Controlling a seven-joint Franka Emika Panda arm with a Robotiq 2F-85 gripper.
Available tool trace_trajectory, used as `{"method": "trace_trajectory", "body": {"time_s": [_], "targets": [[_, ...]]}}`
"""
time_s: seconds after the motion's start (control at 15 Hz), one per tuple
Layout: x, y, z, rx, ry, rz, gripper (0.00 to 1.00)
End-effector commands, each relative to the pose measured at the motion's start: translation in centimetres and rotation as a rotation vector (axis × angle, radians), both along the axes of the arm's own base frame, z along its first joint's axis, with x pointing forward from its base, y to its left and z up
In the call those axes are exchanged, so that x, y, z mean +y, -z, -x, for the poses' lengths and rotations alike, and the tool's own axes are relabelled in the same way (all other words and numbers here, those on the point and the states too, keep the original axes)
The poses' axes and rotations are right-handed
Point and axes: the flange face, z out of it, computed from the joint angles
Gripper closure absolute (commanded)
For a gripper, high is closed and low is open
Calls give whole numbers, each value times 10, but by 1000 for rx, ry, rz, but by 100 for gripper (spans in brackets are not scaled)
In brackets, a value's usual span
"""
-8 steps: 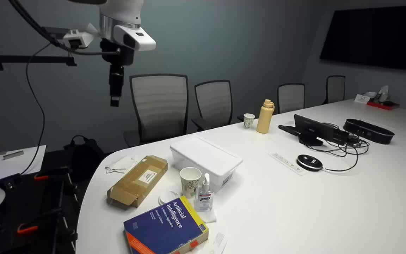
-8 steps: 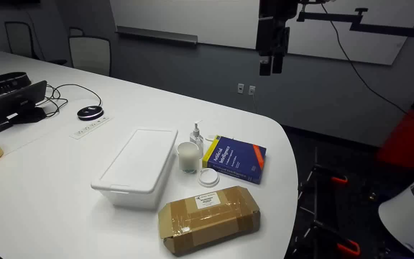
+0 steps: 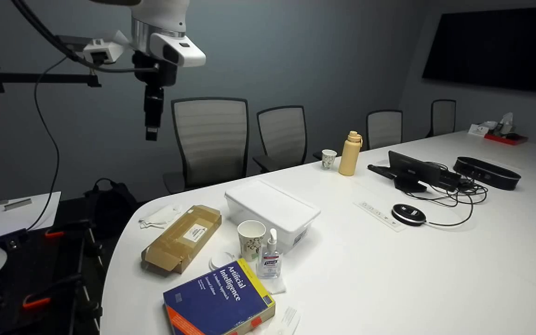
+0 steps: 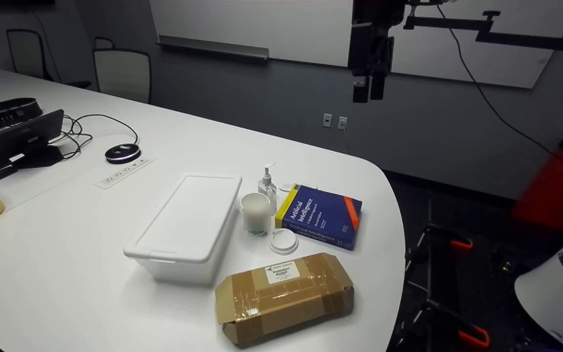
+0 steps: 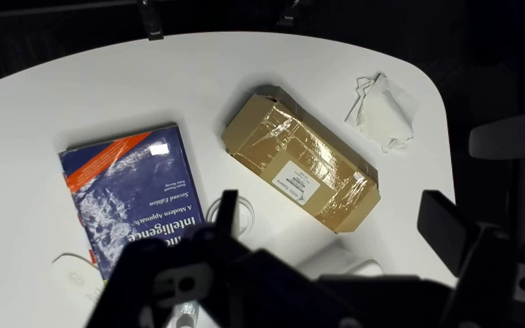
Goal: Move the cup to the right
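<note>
A whitish paper cup (image 3: 251,243) with grey-green marks stands upright on the table between the white lidded box and the hand sanitizer. It also shows in an exterior view (image 4: 256,217), just left of the book. A similar cup (image 3: 328,159) stands at the far table edge beside the tan bottle (image 3: 350,156). My gripper (image 3: 151,134) hangs high above the table, well apart from both cups; it also shows in an exterior view (image 4: 368,92). In the wrist view my gripper (image 5: 331,214) has its fingers wide apart with nothing between them. Both cups are out of sight there.
Close round the near cup are the white box (image 4: 191,215), sanitizer bottle (image 3: 269,264), white lid (image 4: 283,241) and blue-and-yellow book (image 3: 217,298). A cardboard box (image 5: 308,168) lies nearby, with a crumpled white cloth (image 5: 385,114). A monitor (image 3: 414,170) and cables stand farther along the table.
</note>
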Motion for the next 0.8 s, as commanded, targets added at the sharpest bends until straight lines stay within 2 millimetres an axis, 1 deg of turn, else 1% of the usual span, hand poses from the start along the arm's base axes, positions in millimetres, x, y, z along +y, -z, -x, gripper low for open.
{"method": "trace_trajectory", "body": {"time_s": [0.0, 0.2, 0.27, 0.53, 0.73], "targets": [[-1, 2, -6, -2, -7, 1, 0], [-3, 14, -35, -33, -24, 48, 0], [-3, 21, -48, -50, -25, 67, 0], [1, 65, -101, -95, -69, 162, 0], [1, 99, -140, -119, -93, 195, 0]]}}
